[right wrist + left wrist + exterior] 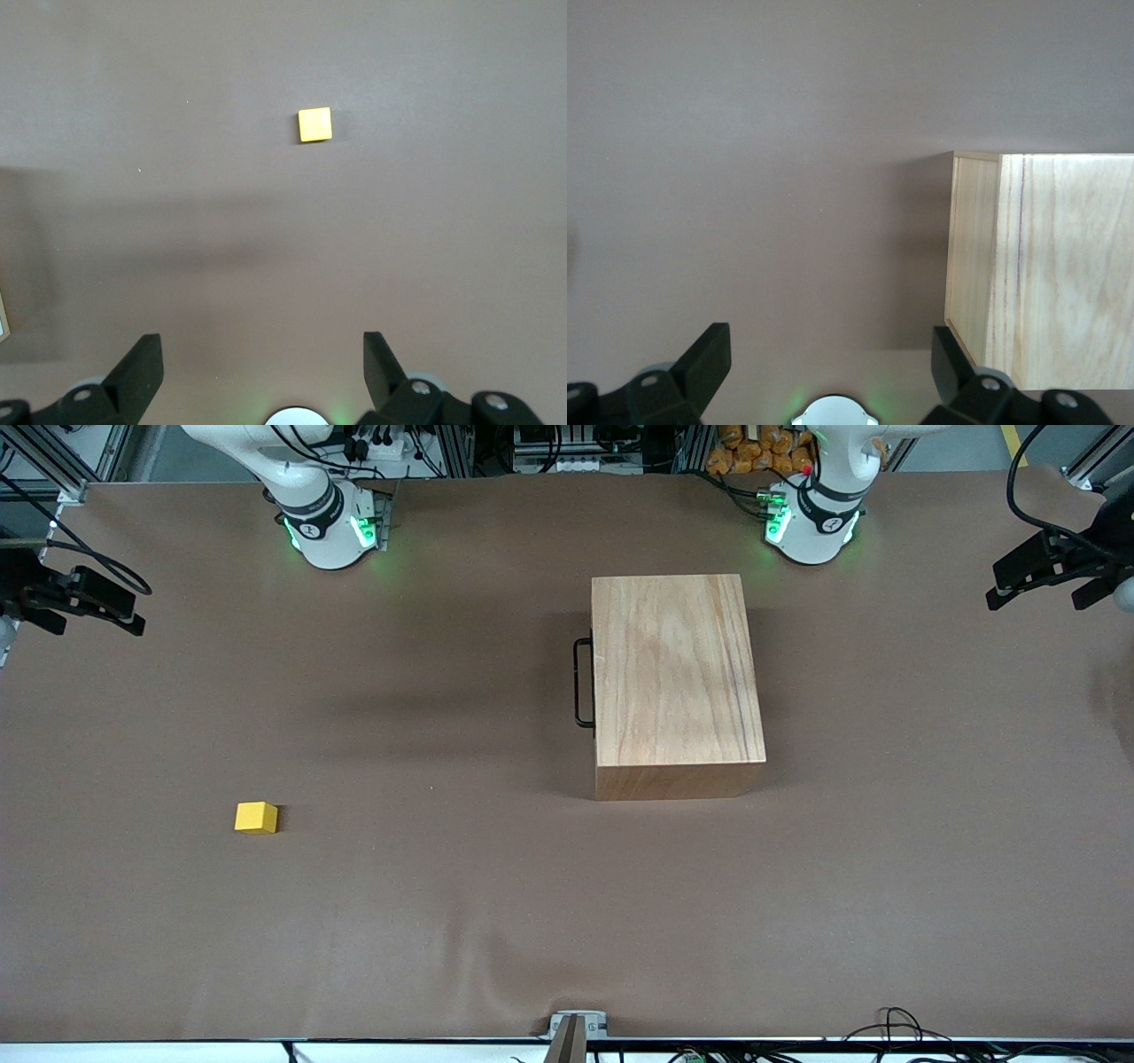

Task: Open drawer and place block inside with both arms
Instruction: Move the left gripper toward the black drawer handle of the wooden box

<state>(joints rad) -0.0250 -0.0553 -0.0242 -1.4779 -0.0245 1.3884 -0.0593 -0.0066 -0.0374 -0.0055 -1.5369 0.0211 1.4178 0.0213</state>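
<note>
drawer (592,682) front hidden, box (1045,266) cropped

Brown table (496,921): box (675,677), block (256,817)

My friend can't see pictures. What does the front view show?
A closed wooden box with a black wire handle sits on a brown table. A small yellow block lies nearer the camera, toward the right arm's end. The left gripper and right gripper wait at the table's ends.

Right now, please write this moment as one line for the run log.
drawer: shut in box | block: on table, toward right arm's end | left gripper: open, empty, waiting | right gripper: open, empty, waiting
</note>
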